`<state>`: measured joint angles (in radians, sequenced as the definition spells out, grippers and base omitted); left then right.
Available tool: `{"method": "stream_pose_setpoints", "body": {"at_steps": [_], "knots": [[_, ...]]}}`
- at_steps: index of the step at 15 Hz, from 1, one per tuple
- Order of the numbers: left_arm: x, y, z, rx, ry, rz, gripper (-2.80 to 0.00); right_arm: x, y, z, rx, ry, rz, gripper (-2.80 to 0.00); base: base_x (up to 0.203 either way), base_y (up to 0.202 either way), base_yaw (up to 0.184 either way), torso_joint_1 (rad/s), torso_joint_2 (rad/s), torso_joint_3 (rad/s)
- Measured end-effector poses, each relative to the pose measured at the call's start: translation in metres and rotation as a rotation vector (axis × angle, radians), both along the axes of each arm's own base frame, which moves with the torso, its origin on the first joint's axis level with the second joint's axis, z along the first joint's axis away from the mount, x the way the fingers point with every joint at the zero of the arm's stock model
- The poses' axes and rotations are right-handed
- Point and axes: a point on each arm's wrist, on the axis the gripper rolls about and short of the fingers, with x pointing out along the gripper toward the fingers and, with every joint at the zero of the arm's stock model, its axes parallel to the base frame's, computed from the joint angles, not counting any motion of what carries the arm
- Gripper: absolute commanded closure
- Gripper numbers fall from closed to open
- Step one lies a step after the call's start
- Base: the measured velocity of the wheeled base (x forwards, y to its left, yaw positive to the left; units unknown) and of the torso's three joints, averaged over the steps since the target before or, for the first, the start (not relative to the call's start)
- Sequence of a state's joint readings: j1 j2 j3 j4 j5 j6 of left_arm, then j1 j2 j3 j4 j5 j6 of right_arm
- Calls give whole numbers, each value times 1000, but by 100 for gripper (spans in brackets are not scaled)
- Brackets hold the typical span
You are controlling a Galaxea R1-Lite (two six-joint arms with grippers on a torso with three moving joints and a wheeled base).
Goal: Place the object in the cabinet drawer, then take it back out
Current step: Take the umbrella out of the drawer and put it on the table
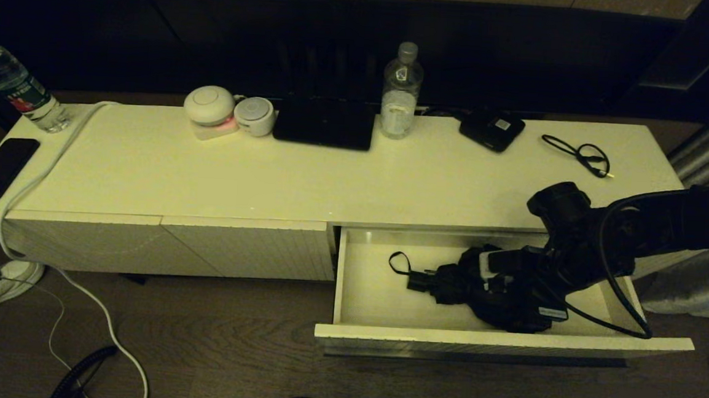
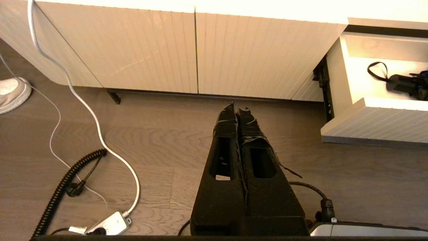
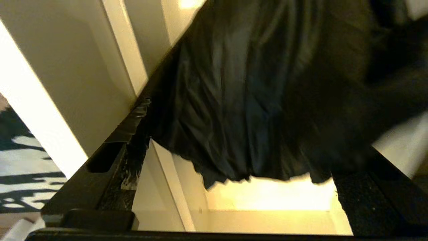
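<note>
Black fabric of the umbrella (image 3: 254,100) is filling the right wrist view, lying between the right gripper's (image 3: 234,174) widely parted fingers (image 3: 100,167), which are clamping nothing; pale drawer wall is showing close beside one finger.

From the head view, the umbrella (image 1: 484,293) is resting inside the open cabinet drawer (image 1: 506,342), handle and loop pointing toward the drawer's left side, with the right gripper (image 1: 510,276) sitting over its bunched body. Judging by this, the putting-in step is finishing; taking it back out calls for closing on the bundle and lifting straight up, clear of the front lip.

Left gripper (image 2: 238,110), fingers pressed together, is idling high above the floor, well apart from the drawer.
</note>
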<state>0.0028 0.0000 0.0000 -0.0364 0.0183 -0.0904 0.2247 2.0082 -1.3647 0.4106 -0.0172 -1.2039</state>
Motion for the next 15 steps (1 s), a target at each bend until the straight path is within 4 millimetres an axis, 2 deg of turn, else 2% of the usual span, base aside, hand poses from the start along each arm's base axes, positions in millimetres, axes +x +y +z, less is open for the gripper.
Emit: {"method": "stream_pose_setpoints", "body": {"at_steps": [15], "knots": [[0,0,0,0,0,-1,0,7,4,-26,15,59,-18,-280,0,0,0,0,0,0]]}}
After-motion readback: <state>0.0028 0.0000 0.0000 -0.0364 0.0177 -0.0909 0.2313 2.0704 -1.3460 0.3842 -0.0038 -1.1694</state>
